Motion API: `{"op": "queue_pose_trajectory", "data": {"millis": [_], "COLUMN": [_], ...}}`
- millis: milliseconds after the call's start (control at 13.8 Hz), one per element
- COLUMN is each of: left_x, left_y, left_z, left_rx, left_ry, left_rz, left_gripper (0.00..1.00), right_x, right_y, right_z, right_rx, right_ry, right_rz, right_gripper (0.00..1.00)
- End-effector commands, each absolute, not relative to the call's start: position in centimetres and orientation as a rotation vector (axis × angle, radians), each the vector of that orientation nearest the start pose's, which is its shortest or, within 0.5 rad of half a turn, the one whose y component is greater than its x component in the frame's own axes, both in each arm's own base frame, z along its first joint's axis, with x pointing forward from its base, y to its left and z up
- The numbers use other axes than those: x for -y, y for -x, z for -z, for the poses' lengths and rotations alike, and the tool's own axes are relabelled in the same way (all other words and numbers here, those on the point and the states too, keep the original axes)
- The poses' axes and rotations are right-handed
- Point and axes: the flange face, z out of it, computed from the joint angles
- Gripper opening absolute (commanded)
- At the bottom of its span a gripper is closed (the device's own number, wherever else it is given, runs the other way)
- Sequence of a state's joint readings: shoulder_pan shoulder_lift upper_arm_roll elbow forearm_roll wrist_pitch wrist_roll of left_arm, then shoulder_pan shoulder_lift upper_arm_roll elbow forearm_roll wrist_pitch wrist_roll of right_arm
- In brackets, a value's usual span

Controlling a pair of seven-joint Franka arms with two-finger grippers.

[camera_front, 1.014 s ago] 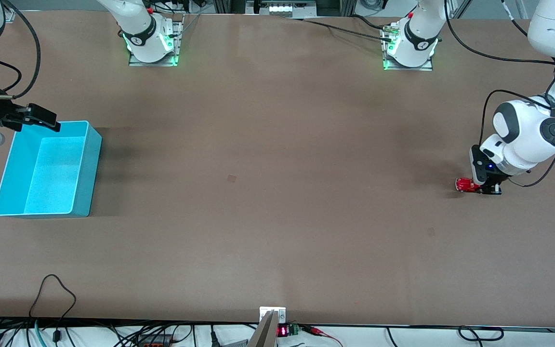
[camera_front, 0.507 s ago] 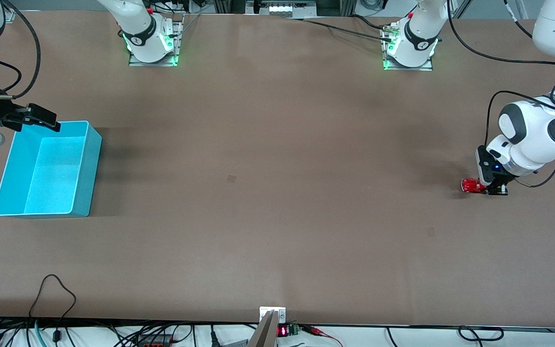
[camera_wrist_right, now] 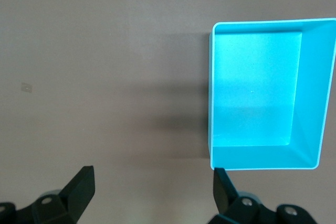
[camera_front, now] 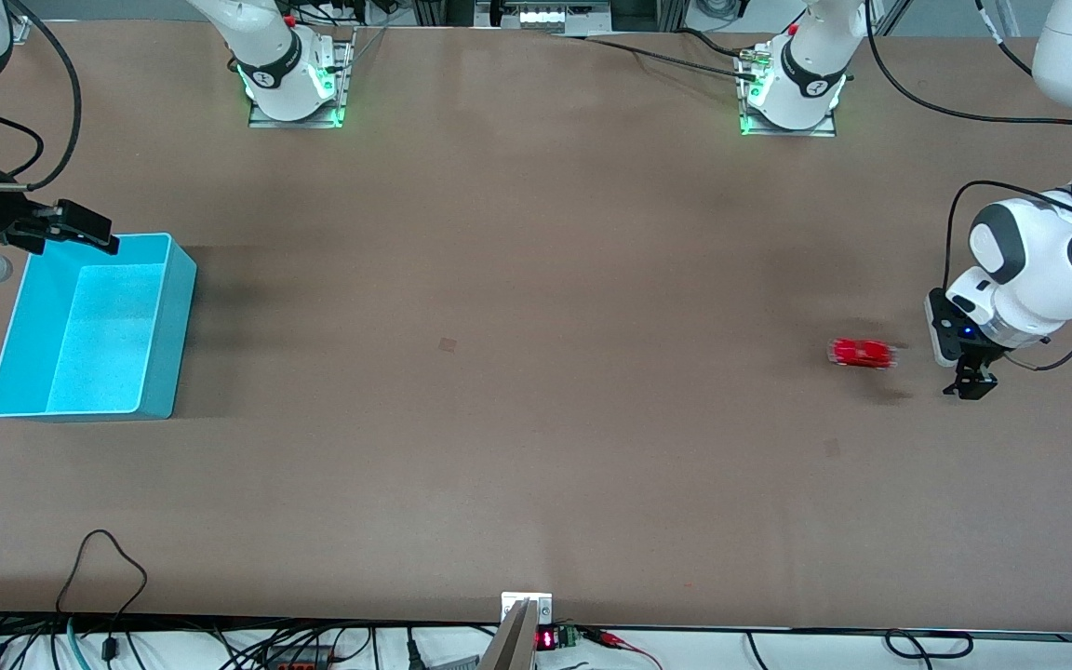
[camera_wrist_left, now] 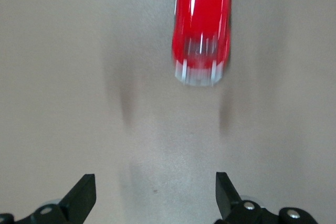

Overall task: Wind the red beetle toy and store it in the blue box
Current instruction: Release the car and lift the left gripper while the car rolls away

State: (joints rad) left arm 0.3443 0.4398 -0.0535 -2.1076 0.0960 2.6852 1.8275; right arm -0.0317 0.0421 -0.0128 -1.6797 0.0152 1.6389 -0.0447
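The red beetle toy (camera_front: pixel 862 354) stands free on the table, blurred, a short way from my left gripper (camera_front: pixel 964 381) on the side toward the right arm's end. The left wrist view shows the red beetle toy (camera_wrist_left: pixel 202 30) ahead of the left gripper (camera_wrist_left: pixel 155 187), which is open and empty. The blue box (camera_front: pixel 178 326) sits empty at the right arm's end of the table. My right gripper (camera_front: pixel 80 228) hangs open over the box's edge nearest the robots' bases. In the right wrist view the blue box (camera_wrist_right: pixel 262 157) lies beside the right gripper (camera_wrist_right: pixel 152 179).
A small dark mark (camera_front: pixel 448 344) is on the brown table near its middle. Cables (camera_front: pixel 108 558) and a small device (camera_front: pixel 527 623) lie along the table's edge nearest the camera. The arms' bases (camera_front: pixel 294 84) (camera_front: pixel 792 93) stand farthest from it.
My left gripper has opened and let go of the red beetle toy, which has rolled away toward the right arm's end. The left gripper drew back slightly. The right arm has not moved.
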Motion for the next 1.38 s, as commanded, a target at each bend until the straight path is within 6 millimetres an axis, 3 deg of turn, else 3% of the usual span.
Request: {"op": "queue_pose_trajectory", "data": {"millis": [0, 217, 652, 942, 1304], "left_x": [-15.6, -15.3, -14.0, -13.8, -11.6], "left_y": [-57.0, -57.5, -59.2, -59.2, -58.4], "left_z": [-24.6, -28.4, -36.6, -40.0, -44.0], "left_rx": [-2.203, -2.2, -2.159, -2.067, -1.852], "left_ry": [2.085, 2.185, 2.434, 2.546, 2.684], "left_rz": [0.044, -0.038, -0.277, -0.36, -0.431], "left_gripper": [1.0, 1.0, 1.0, 1.0, 1.0], "right_x": [1.3, -0.1, -0.1, -0.4, -0.6], "right_y": [-56.6, -56.7, -56.4, -55.4, -55.2], "right_z": [-55.6, -55.3, -54.3, -52.6, -50.6], "right_rx": [0.029, 0.074, 0.084, 0.077, 0.078], "right_ry": [3.11, 3.122, 3.116, 3.093, 3.078], "right_rz": [-0.122, -0.134, -0.227, -0.419, -0.49], "right_gripper": [1.0, 1.0, 1.0, 1.0, 1.0]}}
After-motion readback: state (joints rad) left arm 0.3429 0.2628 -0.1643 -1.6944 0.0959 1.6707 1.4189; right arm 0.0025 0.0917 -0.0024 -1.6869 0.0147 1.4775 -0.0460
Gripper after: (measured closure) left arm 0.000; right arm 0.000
